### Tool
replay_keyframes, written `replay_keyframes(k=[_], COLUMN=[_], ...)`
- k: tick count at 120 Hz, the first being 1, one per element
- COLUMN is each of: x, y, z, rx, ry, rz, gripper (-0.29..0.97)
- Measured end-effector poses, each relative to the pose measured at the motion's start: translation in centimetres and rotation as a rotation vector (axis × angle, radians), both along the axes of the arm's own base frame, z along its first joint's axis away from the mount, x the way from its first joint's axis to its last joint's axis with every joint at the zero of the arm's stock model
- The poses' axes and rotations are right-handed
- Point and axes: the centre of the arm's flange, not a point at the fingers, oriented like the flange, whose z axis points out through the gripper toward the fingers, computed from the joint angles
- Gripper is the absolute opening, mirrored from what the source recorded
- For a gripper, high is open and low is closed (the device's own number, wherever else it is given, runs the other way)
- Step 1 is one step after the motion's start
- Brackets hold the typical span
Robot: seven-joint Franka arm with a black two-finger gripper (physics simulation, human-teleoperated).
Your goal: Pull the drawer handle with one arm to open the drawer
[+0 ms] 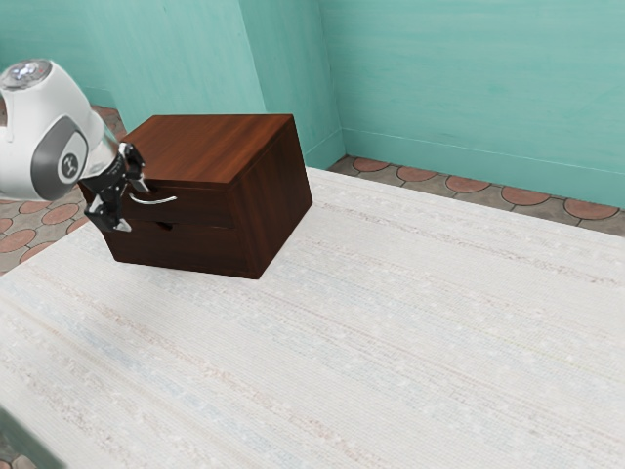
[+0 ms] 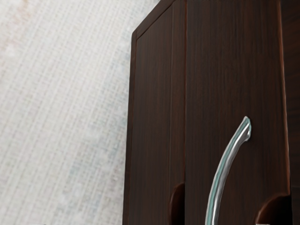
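Handle [image 2: 224, 173] close ahead, curved, on drawer [image 2: 234, 70] front looking shut, box [image 1: 215, 147] on table [image 1: 391, 342]. Gripper [image 1: 129, 191] spread wide, straddling handle, not clamped. Risk: 1 early tug slipping off; light box sliding instead.

Closed dark-wood drawer [image 1: 195, 204], curved silver handle [image 1: 156, 200]

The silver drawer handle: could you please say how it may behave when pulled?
The handle looks like thin curved metal, so probably stiff. Its glossy finish may be slippery. The cabinet sits on the table, so it might slide along.
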Motion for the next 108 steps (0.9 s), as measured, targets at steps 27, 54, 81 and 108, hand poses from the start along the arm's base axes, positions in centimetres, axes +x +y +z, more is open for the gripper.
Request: replay_keyframes(k=[27,54,81,108], x=[0.6,0.7,0.6,0.7], y=[0.4,0.2,0.2,0.3], z=[-0.8,-1.5,-2.0,-2.6], rx=[0.009,0.003,-0.005,-0.011], ry=[-0.019,-0.011,0.005,0.017], rz=[-0.007,-0.012,-0.010,-0.011], gripper=[0.54,0.50,0.43,0.34])
